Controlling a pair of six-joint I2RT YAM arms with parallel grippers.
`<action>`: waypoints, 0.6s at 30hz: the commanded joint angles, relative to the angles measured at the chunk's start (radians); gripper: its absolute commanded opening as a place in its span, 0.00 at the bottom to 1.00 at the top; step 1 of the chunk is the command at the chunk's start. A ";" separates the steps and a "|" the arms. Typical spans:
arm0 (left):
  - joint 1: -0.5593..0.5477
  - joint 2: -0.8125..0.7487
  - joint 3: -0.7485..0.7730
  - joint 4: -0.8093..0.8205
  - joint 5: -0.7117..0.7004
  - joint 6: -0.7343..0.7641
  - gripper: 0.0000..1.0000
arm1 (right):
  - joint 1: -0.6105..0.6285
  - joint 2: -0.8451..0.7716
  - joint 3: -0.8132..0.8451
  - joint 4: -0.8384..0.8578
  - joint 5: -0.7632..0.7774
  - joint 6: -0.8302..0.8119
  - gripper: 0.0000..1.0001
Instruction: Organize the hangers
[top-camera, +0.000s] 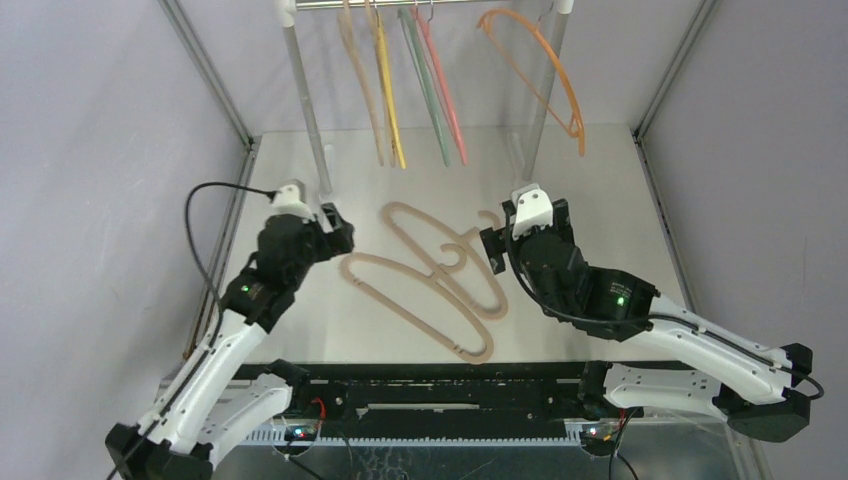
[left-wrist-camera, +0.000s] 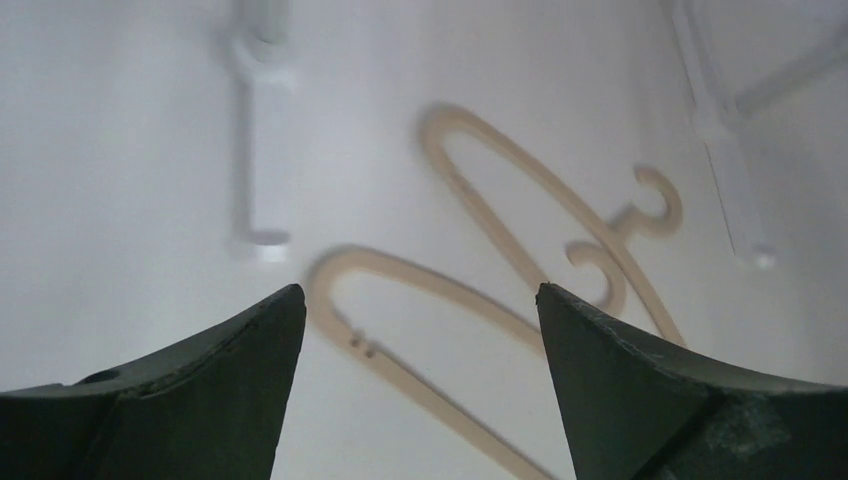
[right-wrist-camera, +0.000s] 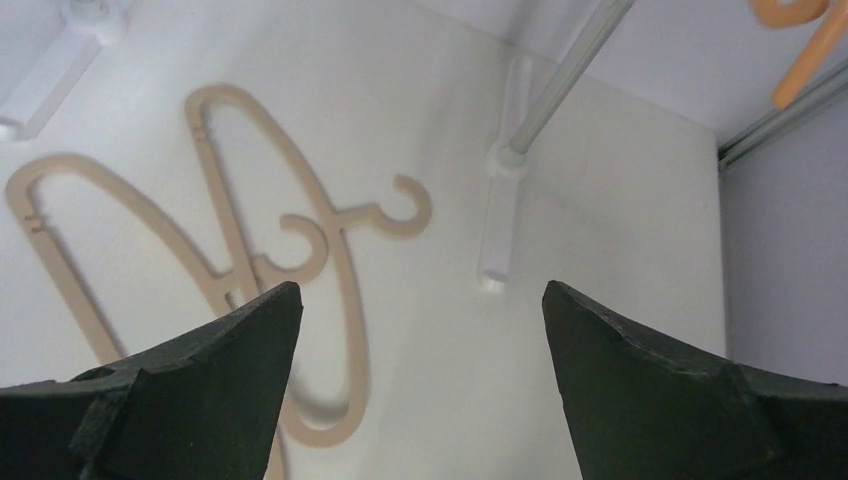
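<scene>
Two thick beige hangers lie overlapping on the white table, one farther (top-camera: 388, 213) and one nearer (top-camera: 348, 268), hooks toward the right. Both show in the left wrist view (left-wrist-camera: 520, 180) (left-wrist-camera: 400, 275) and the right wrist view (right-wrist-camera: 240, 150) (right-wrist-camera: 100, 200). My left gripper (top-camera: 337, 229) (left-wrist-camera: 420, 290) is open and empty, just left of the hangers and above them. My right gripper (top-camera: 497, 246) (right-wrist-camera: 420, 285) is open and empty, just right of their hooks. On the rail hang beige (top-camera: 360, 80), yellow (top-camera: 388, 90), green (top-camera: 430, 90), pink (top-camera: 447, 95) and orange (top-camera: 545, 75) hangers.
The rail frame stands at the back on two metal posts (top-camera: 305, 100) (top-camera: 548, 90) with white feet (left-wrist-camera: 260, 130) (right-wrist-camera: 500, 210) on the table. Grey walls and metal frame bars close in the table's left and right sides.
</scene>
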 joint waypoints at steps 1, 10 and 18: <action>0.136 -0.035 0.092 -0.087 0.010 0.019 0.86 | 0.031 -0.018 -0.025 -0.028 -0.025 0.117 0.96; 0.155 0.073 0.361 -0.018 0.094 0.022 0.01 | 0.047 -0.108 -0.085 -0.035 0.035 0.156 0.95; 0.153 0.196 0.483 0.231 0.103 -0.017 0.00 | 0.037 -0.177 -0.124 -0.053 0.046 0.181 0.95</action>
